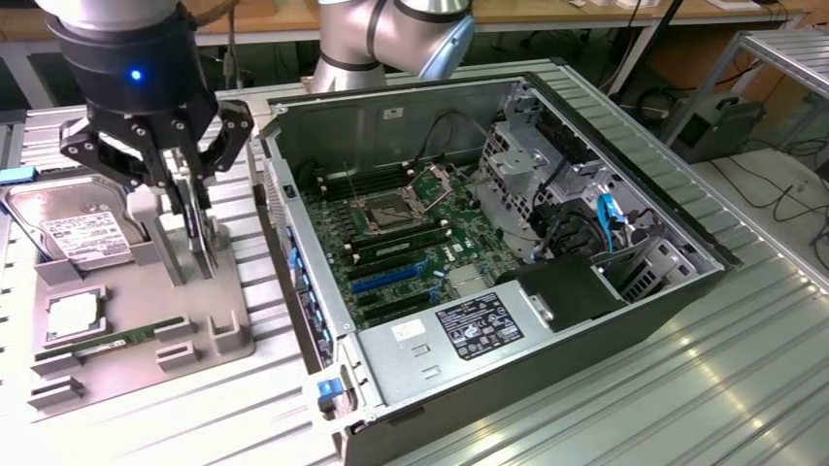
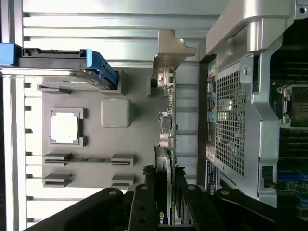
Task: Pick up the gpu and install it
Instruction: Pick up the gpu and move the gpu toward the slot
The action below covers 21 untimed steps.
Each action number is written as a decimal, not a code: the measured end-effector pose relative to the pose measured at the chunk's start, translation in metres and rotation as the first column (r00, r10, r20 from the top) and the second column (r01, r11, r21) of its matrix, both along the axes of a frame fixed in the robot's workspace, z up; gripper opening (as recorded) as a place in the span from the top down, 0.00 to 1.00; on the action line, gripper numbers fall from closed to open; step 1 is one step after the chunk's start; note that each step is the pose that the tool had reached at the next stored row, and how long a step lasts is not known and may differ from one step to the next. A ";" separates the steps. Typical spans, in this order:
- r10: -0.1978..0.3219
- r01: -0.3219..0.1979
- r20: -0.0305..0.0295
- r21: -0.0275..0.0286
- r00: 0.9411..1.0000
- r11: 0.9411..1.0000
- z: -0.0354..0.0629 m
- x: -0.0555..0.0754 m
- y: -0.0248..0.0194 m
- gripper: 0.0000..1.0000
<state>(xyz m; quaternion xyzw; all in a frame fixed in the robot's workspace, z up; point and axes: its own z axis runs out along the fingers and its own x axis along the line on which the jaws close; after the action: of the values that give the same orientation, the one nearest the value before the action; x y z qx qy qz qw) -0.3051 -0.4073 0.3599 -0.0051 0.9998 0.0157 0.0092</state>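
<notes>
Straddling the gpu [image 1: 201,243] [image 2: 166,122], the gripper [image 1: 188,199] [image 2: 166,180] hangs straight down over the tray [image 1: 130,379] [image 2: 139,134]. Its fingers [image 1: 171,189] [image 2: 144,202] are drawn in narrow, one on each face of the card. In the wrist view they sit tight against the black board near its upper edge, so the gripper looks clamped on the gpu.

The gpu hangs upright in the gripper above a slotted holder of the tray, on the side nearest the case [image 1: 428,97] [image 2: 231,120]. Its lower edge is clear of the holder, and its silvery bracket end shows in the wrist view.

Farther from the case, the rest of the tray carries three parts:
- a hard drive [image 1: 81,233] with a white label, leaning in its own holder
- a square cpu [image 1: 72,316] [image 2: 65,127], lying flat in a recess
- a thin green memory stick [image 1: 111,342] [image 2: 86,160], lying in its slot beside the cpu

The case lies on its side on the slatted metal table [image 1: 674,388], just beside the tray. Its side panel is off and the motherboard [image 1: 402,243] is exposed.
</notes>
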 end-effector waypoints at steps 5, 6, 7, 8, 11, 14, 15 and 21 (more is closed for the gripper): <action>0.006 -0.006 0.000 0.006 1.000 1.000 0.0345 0.010 -0.0089 0.74; 0.007 -0.007 0.000 0.007 1.000 1.000 0.0397 0.012 -0.0103 0.74; 0.008 -0.008 0.000 0.010 1.000 1.000 0.0455 0.015 -0.0122 0.74; 0.008 -0.008 0.000 0.014 1.000 1.000 0.0497 0.018 -0.0137 0.74; 0.011 -0.011 0.000 0.033 1.000 0.999 0.0601 0.028 -0.0177 0.74; 0.012 -0.012 0.000 0.054 1.000 0.998 0.0704 0.045 -0.0216 0.74; 0.012 -0.012 0.001 0.061 1.000 0.998 0.0746 0.063 -0.0243 0.74; 0.012 -0.012 -0.003 0.063 1.000 0.998 0.0759 0.116 -0.0285 0.74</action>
<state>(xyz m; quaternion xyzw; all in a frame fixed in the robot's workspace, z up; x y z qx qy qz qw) -0.1887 -0.4358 0.4357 -0.0109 0.9988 0.0473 0.0078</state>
